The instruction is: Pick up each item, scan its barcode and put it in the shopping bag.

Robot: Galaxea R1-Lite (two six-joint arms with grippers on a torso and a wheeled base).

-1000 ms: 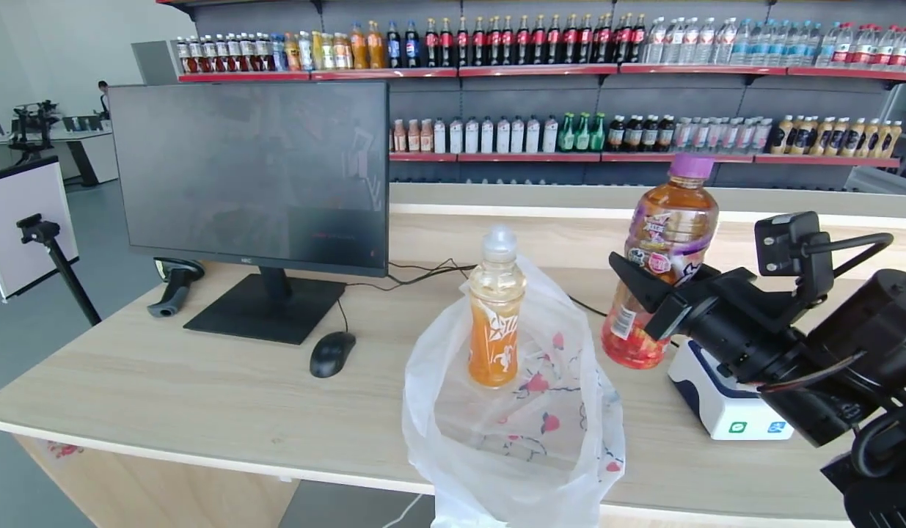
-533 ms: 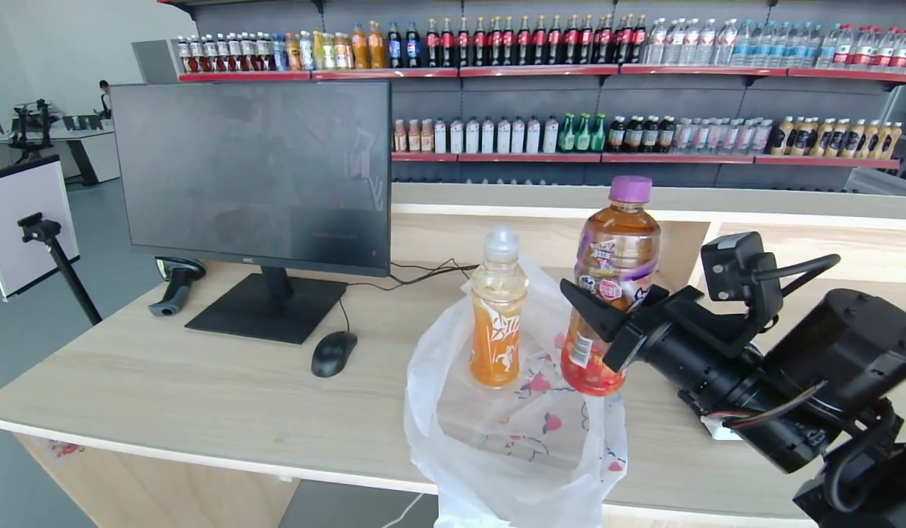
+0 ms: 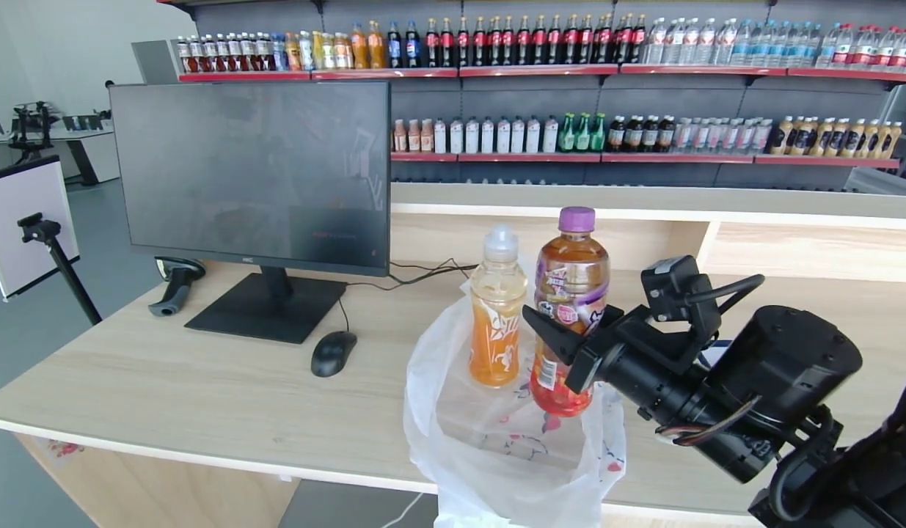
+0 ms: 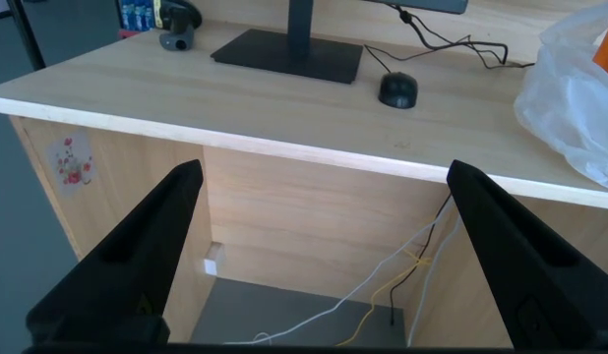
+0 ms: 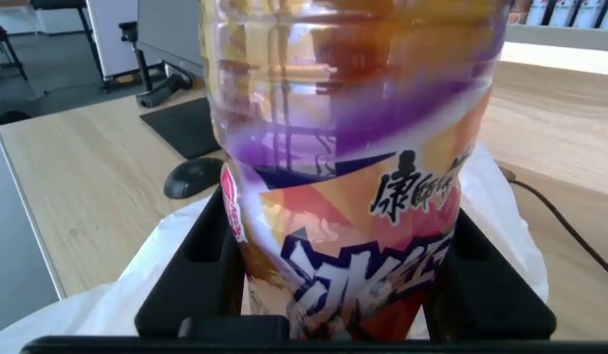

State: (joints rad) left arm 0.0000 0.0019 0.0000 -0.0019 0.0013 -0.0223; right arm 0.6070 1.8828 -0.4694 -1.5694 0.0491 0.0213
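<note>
My right claw [image 3: 570, 331] held the purple-capped bottle [image 3: 574, 270] over the shopping bag [image 3: 432, 396], so next I had to lower it in.

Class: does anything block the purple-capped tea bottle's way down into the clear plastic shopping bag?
Nothing visible does. The right gripper holds the purple-capped bottle at the shopping bag's open mouth; the clear orange-drink bottle inside stands beside it, close.
</note>
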